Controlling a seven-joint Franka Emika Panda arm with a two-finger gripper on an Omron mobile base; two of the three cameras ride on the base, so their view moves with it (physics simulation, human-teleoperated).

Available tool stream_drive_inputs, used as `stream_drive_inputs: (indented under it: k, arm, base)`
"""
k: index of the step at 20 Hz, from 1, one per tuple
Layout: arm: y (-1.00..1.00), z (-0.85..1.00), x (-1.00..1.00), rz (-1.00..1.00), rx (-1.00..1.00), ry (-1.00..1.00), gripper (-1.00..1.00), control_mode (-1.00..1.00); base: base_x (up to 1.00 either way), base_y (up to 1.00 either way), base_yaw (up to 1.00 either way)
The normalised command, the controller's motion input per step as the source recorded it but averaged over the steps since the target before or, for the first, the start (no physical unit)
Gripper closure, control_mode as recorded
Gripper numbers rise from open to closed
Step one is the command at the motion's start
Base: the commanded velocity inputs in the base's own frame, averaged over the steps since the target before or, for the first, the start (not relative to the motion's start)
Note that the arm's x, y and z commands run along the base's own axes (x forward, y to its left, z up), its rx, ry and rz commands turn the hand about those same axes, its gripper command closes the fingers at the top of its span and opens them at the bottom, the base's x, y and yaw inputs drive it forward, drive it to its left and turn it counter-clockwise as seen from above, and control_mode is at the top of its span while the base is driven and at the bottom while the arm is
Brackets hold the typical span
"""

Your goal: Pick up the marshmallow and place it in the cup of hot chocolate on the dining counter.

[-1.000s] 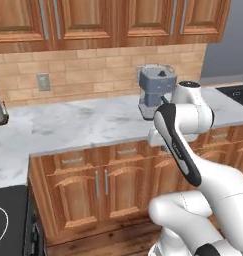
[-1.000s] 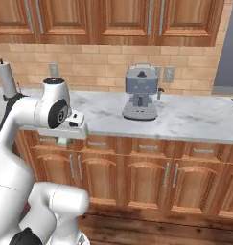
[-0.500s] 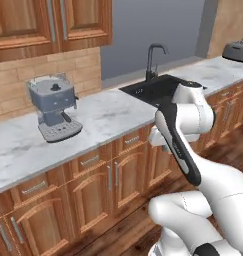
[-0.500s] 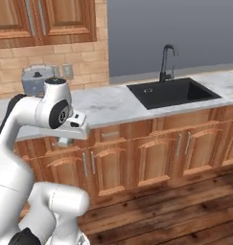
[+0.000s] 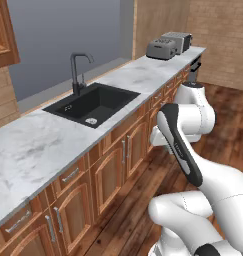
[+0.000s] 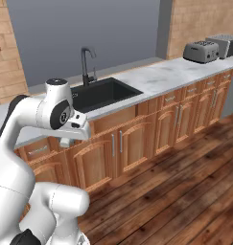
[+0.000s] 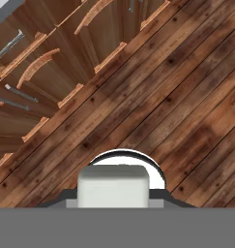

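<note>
The marshmallow, the cup of hot chocolate and the dining counter are all out of view. My arm is folded close to the base, and the gripper [image 6: 65, 142] hangs under the white hand, in front of the cabinet doors. From the left base view the gripper [image 5: 158, 141] is mostly hidden behind the forearm. The frames do not reveal whether its fingers are open or shut. The hand view looks down on the wooden floor [image 7: 177, 87] and cabinet fronts [image 7: 51, 58].
A narrow marble worktop [image 5: 38, 145] on wooden cabinets runs along the wall, holding a black sink [image 5: 93, 102] with a dark faucet [image 6: 87, 64]. A toaster and a toaster oven stand at its far end. Open plank floor [image 6: 175, 182] lies to the right.
The whole picture has swung sideways with the base: the coffee machine has slid out of view, and the sink, toaster and toaster oven have come in. The arm keeps its folded pose.
</note>
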Motion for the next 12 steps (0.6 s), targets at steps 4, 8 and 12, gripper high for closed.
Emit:
stream_drive_inputs:
  k: [4,8,12]
  arm:
    - [0.0,0.0,0.0,0.0,0.0,0.0,1.0,1.0]
    - [0.0,0.0,0.0,0.0,0.0,0.0,1.0,1.0]
    - [0.0,0.0,0.0,0.0,0.0,0.0,1.0,1.0]
  base:
    - [1.0,-0.05,-0.5]
    - [1.0,0.05,-0.53]
    - [0.98,0.27,-0.62]
